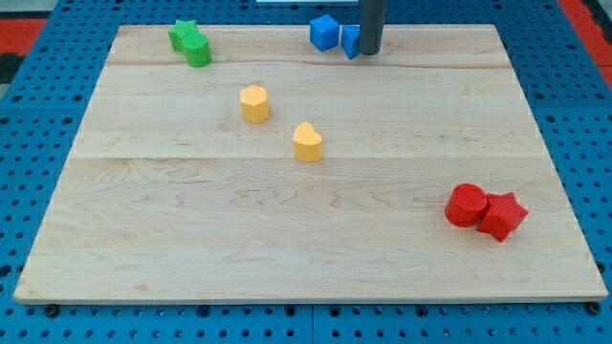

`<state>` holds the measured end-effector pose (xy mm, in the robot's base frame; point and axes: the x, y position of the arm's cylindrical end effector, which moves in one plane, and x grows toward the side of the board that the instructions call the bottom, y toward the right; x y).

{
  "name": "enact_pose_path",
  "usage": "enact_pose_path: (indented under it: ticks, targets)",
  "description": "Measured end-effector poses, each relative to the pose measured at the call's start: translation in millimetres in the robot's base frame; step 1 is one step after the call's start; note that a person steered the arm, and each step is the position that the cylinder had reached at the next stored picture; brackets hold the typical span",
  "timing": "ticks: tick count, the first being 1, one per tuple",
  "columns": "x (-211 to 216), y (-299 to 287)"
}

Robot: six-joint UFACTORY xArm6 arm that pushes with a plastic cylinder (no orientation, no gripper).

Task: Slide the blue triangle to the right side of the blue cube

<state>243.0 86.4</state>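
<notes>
The blue cube (pixel 324 32) sits near the view's top edge of the wooden board, right of centre. The blue triangle (pixel 350 41) lies just to the cube's right, close to it, and is partly hidden behind my rod. My tip (pixel 370 53) stands at the triangle's right side, touching or almost touching it. Most of the triangle shows left of the rod.
A green star (pixel 184 33) and green cylinder (pixel 198 51) sit together at the top left. A yellow hexagon block (pixel 254 103) and a yellow heart block (pixel 307 142) lie mid-board. A red cylinder (pixel 467 204) and red star (pixel 502 215) touch at the lower right.
</notes>
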Motion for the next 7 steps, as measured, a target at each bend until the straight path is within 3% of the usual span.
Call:
enact_pose_path:
  ticks: [3,7]
  targets:
    - [-39,11]
    - [-50,-50]
